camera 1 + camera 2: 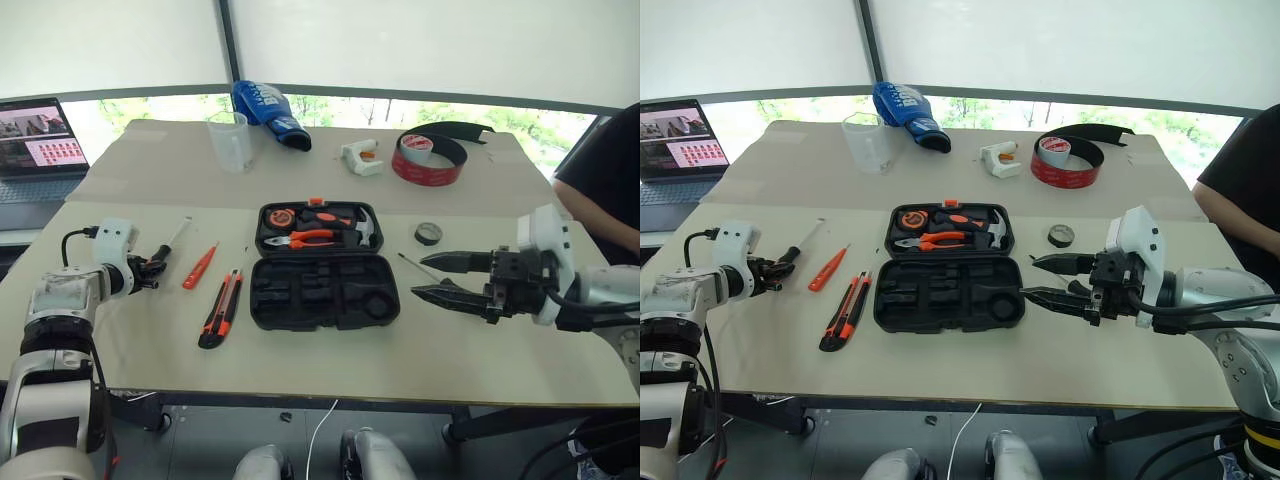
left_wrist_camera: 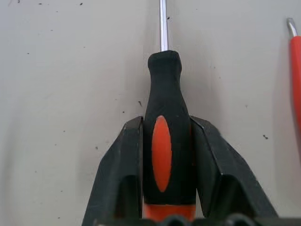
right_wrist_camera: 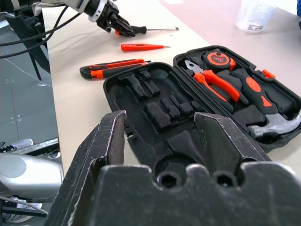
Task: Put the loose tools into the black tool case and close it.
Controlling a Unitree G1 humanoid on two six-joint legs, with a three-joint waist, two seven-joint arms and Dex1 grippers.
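The black tool case [image 1: 323, 290] lies open at the table's middle, its near half showing empty moulded slots. On the table to its left, my left gripper [image 1: 155, 268] is shut on the handle of an orange-and-black screwdriver [image 2: 162, 141], whose shaft [image 1: 178, 235] points away. A slim orange screwdriver [image 1: 200, 267] and an orange-black utility knife [image 1: 218, 312] lie between that gripper and the case. The small black tape roll [image 1: 428, 233] sits right of the case. My right gripper [image 1: 435, 278] hangs open just right of the case, its fingers pointing at it, holding nothing.
Orange-handled pliers [image 1: 305, 238] and a hammer [image 1: 355, 228] fill the case's far half. Behind stand a clear cup [image 1: 230, 140], a blue bag [image 1: 268, 110], a white object [image 1: 360, 157] and a big red-and-grey tape roll [image 1: 428, 158]. A laptop [image 1: 40, 140] is far left, a person [image 1: 610, 180] at right.
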